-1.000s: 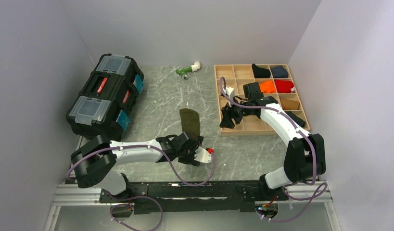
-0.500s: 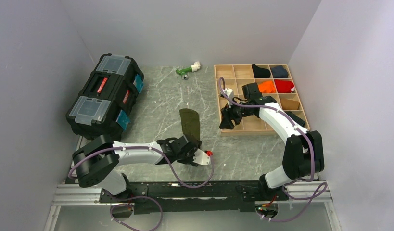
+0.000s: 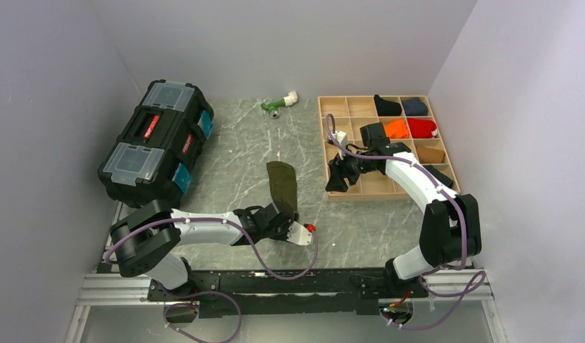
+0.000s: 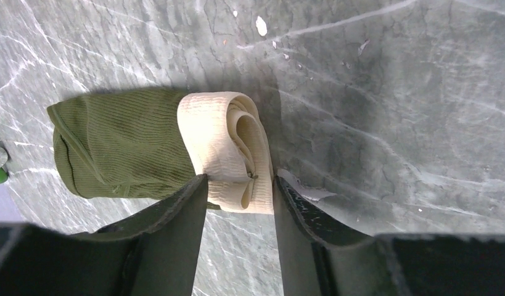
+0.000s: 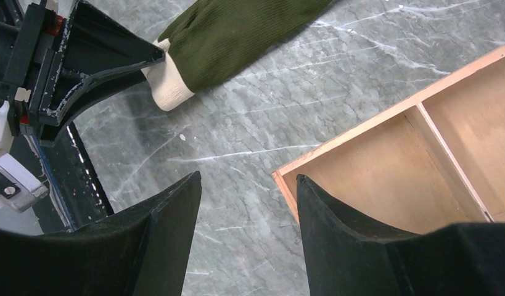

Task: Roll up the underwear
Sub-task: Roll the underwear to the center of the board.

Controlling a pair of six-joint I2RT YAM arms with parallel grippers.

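The underwear is a dark olive-green strip lying on the marble table, with its cream waistband folded over at the near end. My left gripper is low at that end, and its jaws are closing on the folded waistband. The underwear and the left gripper's fingers also show in the right wrist view. My right gripper is open and empty. It hovers over the near left corner of the wooden tray, its jaws straddling the tray's edge.
A black toolbox stands at the left. A green and white object lies at the back. The tray holds cloth rolls in its right-hand cells: orange, red, black, navy, brown.
My left gripper has partly closed around the waistband end. The right arm has not moved.
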